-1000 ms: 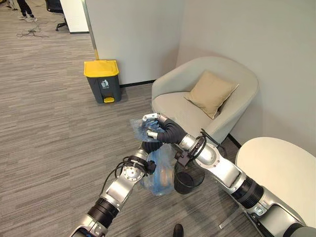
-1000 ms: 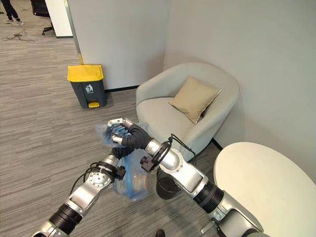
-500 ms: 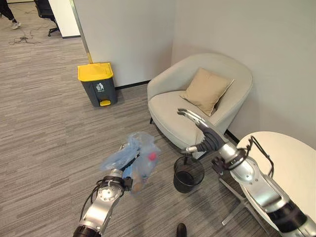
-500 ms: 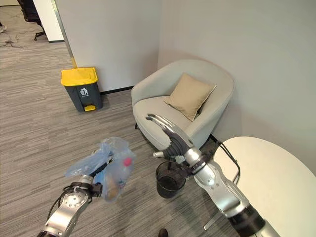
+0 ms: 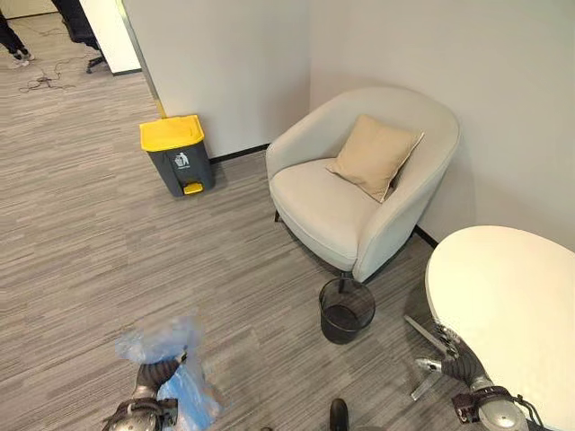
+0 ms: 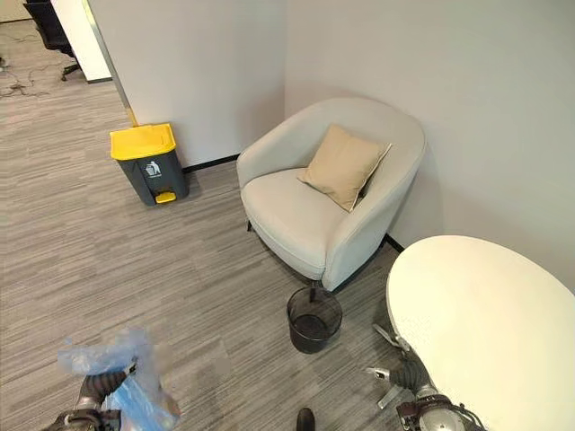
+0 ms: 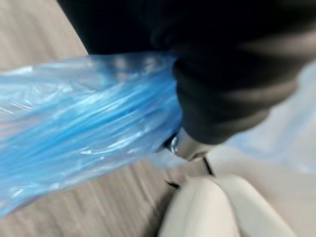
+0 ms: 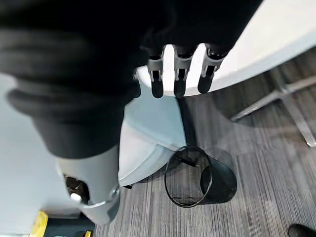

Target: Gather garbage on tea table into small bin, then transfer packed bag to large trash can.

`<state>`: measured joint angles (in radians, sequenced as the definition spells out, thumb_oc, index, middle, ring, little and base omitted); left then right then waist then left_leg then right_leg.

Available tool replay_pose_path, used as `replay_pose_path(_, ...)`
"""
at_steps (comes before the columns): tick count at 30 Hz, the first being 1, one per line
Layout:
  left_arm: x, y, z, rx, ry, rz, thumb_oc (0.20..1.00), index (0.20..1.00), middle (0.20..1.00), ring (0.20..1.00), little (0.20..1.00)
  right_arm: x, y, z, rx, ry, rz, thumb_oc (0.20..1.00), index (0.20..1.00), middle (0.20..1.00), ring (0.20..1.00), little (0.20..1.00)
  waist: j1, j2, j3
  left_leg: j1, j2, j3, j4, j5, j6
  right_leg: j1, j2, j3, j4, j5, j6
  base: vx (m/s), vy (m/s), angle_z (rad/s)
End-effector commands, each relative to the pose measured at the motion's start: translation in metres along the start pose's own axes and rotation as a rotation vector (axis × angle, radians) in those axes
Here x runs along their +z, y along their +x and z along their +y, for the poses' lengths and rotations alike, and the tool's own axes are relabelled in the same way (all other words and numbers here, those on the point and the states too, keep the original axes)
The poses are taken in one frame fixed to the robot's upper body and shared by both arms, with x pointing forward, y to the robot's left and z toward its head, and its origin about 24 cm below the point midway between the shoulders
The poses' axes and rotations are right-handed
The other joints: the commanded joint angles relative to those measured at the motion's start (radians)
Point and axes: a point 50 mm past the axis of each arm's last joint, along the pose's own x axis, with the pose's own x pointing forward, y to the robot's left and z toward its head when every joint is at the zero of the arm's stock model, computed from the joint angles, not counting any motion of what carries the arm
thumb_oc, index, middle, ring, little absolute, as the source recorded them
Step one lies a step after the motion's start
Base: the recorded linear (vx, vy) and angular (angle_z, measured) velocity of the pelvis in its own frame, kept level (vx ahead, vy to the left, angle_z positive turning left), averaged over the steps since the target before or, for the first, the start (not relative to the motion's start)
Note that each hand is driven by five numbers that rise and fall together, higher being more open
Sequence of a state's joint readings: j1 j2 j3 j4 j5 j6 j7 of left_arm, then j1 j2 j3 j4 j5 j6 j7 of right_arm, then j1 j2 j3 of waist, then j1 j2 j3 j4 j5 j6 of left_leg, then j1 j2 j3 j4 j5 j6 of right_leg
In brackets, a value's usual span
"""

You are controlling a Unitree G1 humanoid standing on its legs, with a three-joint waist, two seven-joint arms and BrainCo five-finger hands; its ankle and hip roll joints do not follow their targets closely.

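Since 0.5 s ago both arms have dropped low and back toward the robot. The left hand point(image 5: 144, 409), w/ the blue bag point(image 5: 180, 395), sat mid-floor at the near left before; now it's at the very near-left edge, bag bunched by the wrist cover and partly cut off by the frame. The right hand point(image 6: 406, 373) was raised in front of the armchair point(image 5: 359, 193) before; now it hangs low at the near right, just beside the white tea table point(image 5: 512, 305), near its metal leg. Camera also shifted a bit, so the small shifts of the chair and cans aren't real moves.

Left wrist view: bag plastic point(image 7: 84, 128) streams out from under the dark cover; the fingers are hidden behind it, so can't tell how they sit on the bag. Bag contents too blurred to make out.

Right wrist view: right hand fingers point(image 8: 178, 74) hang straight and relaxed, holding nothing, w/ the small black mesh bin point(image 8: 197, 177) on the floor past them.

The mesh bin stands between the armchair front and the table. Yellow-lidded large trash can point(image 5: 176, 153) is at the far left against the wall, lid closed, well apart from the bag. Tan cushion point(image 5: 373, 154) leans on the chair back.
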<state>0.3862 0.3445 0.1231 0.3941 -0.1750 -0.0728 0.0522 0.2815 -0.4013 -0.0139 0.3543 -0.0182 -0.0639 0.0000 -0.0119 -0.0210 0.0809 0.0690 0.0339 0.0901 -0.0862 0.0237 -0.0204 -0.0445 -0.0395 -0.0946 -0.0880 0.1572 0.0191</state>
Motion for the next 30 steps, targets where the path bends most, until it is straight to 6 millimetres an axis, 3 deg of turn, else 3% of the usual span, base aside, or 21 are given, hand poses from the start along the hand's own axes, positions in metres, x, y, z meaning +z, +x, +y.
replay_pose_path(1, 0.039, 0.016, 0.012, 0.039, -0.041, -0.157, 0.200, 0.200, 0.200, 0.200, 0.200, 0.046, 0.016, -0.013, -0.056, 0.004, -0.187, 1.000, 1.000, 1.000, 1.000, 1.000, 0.015, -0.024, 0.048, -0.105, -0.022, -0.066, 0.103, -0.052, -0.020, 0.049, -0.030, -0.048, 0.103, -0.229, 0.067, -0.19, -0.039, 0.32)
replay_pose_path(3, 0.043, 0.019, 0.009, 0.037, -0.046, -0.168, 0.200, 0.200, 0.200, 0.200, 0.200, 0.049, 0.018, -0.014, -0.067, 0.005, -0.197, 1.000, 1.000, 1.000, 1.000, 1.000, 0.022, -0.026, 0.069, -0.150, -0.027, -0.068, 0.144, -0.051, -0.029, 0.034, -0.041, -0.073, 0.110, -0.228, 0.065, -0.18, -0.026, 0.48)
replay_pose_path(5, 0.055, 0.026, 0.002, 0.025, -0.049, -0.205, 0.200, 0.200, 0.200, 0.200, 0.200, 0.055, 0.022, -0.018, -0.101, 0.019, -0.214, 1.000, 1.000, 1.000, 1.000, 1.000, 0.024, -0.031, 0.100, -0.223, -0.013, -0.016, 0.214, -0.056, -0.038, 0.004, -0.071, -0.138, 0.117, -0.220, 0.065, -0.16, 0.002, 0.74)
replay_pose_path(8, 0.066, 0.031, -0.007, 0.003, -0.043, -0.237, 0.200, 0.200, 0.200, 0.200, 0.200, 0.057, 0.024, -0.017, -0.118, 0.016, -0.213, 1.000, 1.000, 1.000, 1.000, 1.000, 0.013, -0.029, 0.103, -0.237, 0.046, 0.134, 0.253, -0.075, -0.029, -0.004, -0.095, -0.208, 0.113, -0.214, 0.067, -0.01, 0.045, 0.91)
replay_pose_path(16, 0.069, 0.032, -0.015, -0.047, 0.019, -0.250, 0.200, 0.200, 0.200, 0.200, 0.200, 0.061, 0.028, -0.007, -0.087, -0.005, -0.216, 1.000, 1.000, 1.000, 1.000, 1.000, 0.019, -0.036, 0.103, -0.221, 0.060, 0.173, 0.267, -0.127, -0.024, 0.032, -0.124, -0.252, 0.131, -0.242, 0.090, 0.12, 0.106, 0.39)
replay_pose_path(18, 0.072, 0.033, -0.015, -0.047, 0.023, -0.258, 0.200, 0.200, 0.200, 0.200, 0.200, 0.065, 0.030, -0.003, -0.078, -0.004, -0.226, 1.000, 1.000, 1.000, 1.000, 1.000, 0.025, -0.041, 0.104, -0.224, 0.044, 0.162, 0.268, -0.143, -0.010, 0.026, -0.140, -0.244, 0.163, -0.255, 0.098, 0.10, 0.207, 0.16)
replay_pose_path(22, 0.083, 0.034, -0.017, -0.052, 0.028, -0.298, 0.200, 0.200, 0.200, 0.200, 0.200, 0.074, 0.033, 0.006, -0.048, 0.001, -0.254, 1.000, 1.000, 1.000, 1.000, 1.000, 0.040, -0.034, 0.124, -0.220, -0.016, 0.109, 0.264, -0.175, 0.038, -0.044, -0.197, -0.185, 0.355, -0.270, 0.109, 0.11, 0.265, 0.03)
replay_pose_path(23, 0.093, 0.038, -0.016, -0.041, 0.035, -0.323, 0.200, 0.200, 0.200, 0.200, 0.200, 0.079, 0.036, 0.009, -0.043, 0.010, -0.269, 1.000, 1.000, 1.000, 1.000, 1.000, 0.033, -0.027, 0.145, -0.221, -0.037, 0.096, 0.260, -0.158, 0.061, -0.110, -0.186, -0.132, 0.441, -0.233, 0.103, 0.09, 0.231, -0.01)
replay_pose_path(25, 0.098, 0.039, -0.020, -0.052, 0.028, -0.345, 0.200, 0.200, 0.200, 0.200, 0.200, 0.083, 0.036, 0.012, -0.034, 0.011, -0.282, 1.000, 1.000, 1.000, 1.000, 1.000, 0.025, -0.023, 0.151, -0.200, -0.055, 0.071, 0.248, -0.166, 0.067, -0.171, -0.136, -0.067, 0.467, -0.244, 0.093, 0.11, 0.136, 0.18)
replay_pose_path(30, 0.104, 0.040, -0.024, -0.060, 0.006, -0.364, 0.200, 0.200, 0.200, 0.200, 0.200, 0.090, 0.039, 0.009, -0.033, 0.000, -0.301, 1.000, 1.000, 1.000, 1.000, 1.000, 0.018, -0.019, 0.169, -0.156, -0.082, 0.043, 0.232, -0.194, 0.075, -0.242, -0.118, -0.069, 0.392, -0.195, 0.092, 0.18, 0.042, 0.27)
